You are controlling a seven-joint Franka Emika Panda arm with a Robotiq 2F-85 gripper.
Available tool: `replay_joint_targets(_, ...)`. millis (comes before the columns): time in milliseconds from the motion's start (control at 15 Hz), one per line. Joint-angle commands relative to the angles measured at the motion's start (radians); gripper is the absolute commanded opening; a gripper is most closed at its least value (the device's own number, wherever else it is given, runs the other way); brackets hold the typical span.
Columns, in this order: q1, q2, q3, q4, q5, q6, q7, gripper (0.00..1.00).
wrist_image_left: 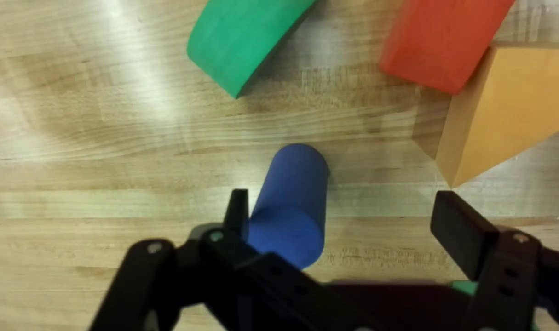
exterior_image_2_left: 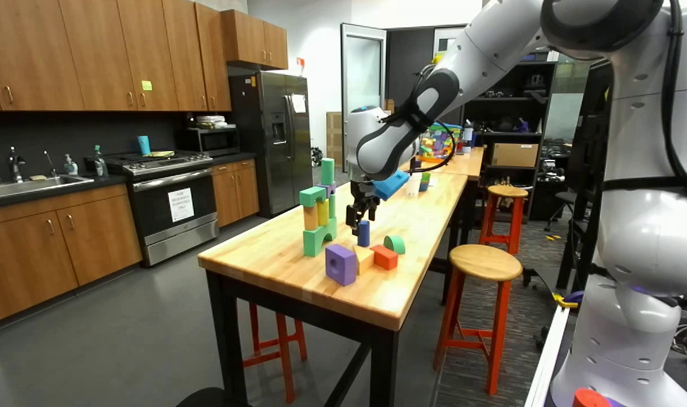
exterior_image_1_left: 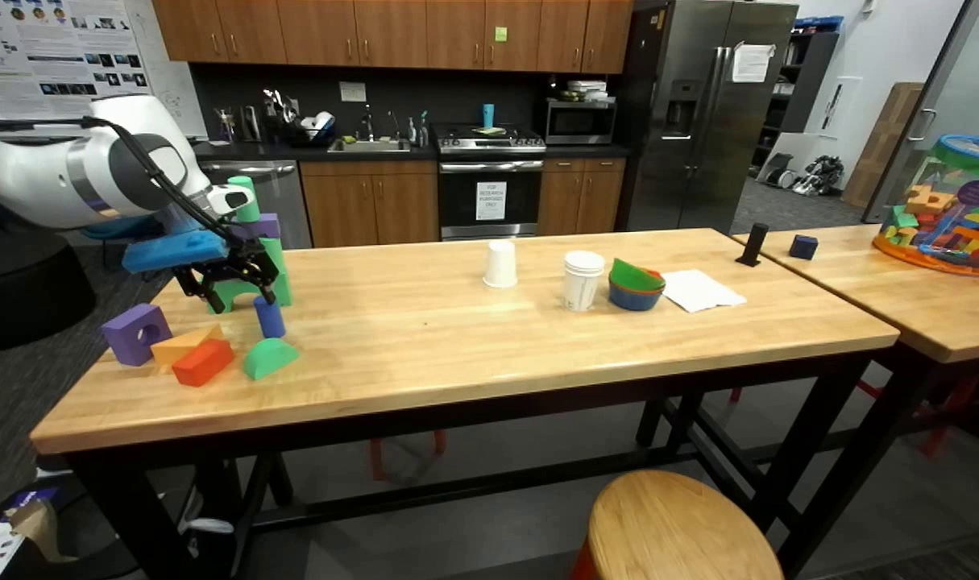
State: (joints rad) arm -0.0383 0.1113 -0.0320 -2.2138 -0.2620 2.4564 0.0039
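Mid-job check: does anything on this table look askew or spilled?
Beside the stacked white cups, the green bowl sits tilted above the blue bowl instead of nesting level. In the wrist view, the open gripper looks off-centre over the blue cylinder. I see no spill.

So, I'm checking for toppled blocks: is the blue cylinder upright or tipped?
Upright: the blue cylinder stands on end in both exterior views; the wrist view shows its round top.

I see a white cup [exterior_image_1_left: 500, 266] upside down on the table [exterior_image_1_left: 425, 346]. A green bowl [exterior_image_1_left: 634, 276] leans inside a blue bowl [exterior_image_1_left: 634, 300], right by white paper [exterior_image_1_left: 701, 291]. Past the table I see a stove [exterior_image_1_left: 491, 167], a sink [exterior_image_1_left: 370, 147] and a dark fridge [exterior_image_1_left: 698, 121]. Stools [exterior_image_2_left: 485, 263] with red legs stand beside the table.
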Motion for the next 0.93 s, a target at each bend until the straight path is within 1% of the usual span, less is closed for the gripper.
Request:
replay_joint_targets(0,-0.004,0.039,-0.007,0.051,0.047,0.001,-0.024,1.0)
replay_joint_targets(867,-0.025,0.102,-0.025,0.109,0.056,0.021,-0.045,1.0)
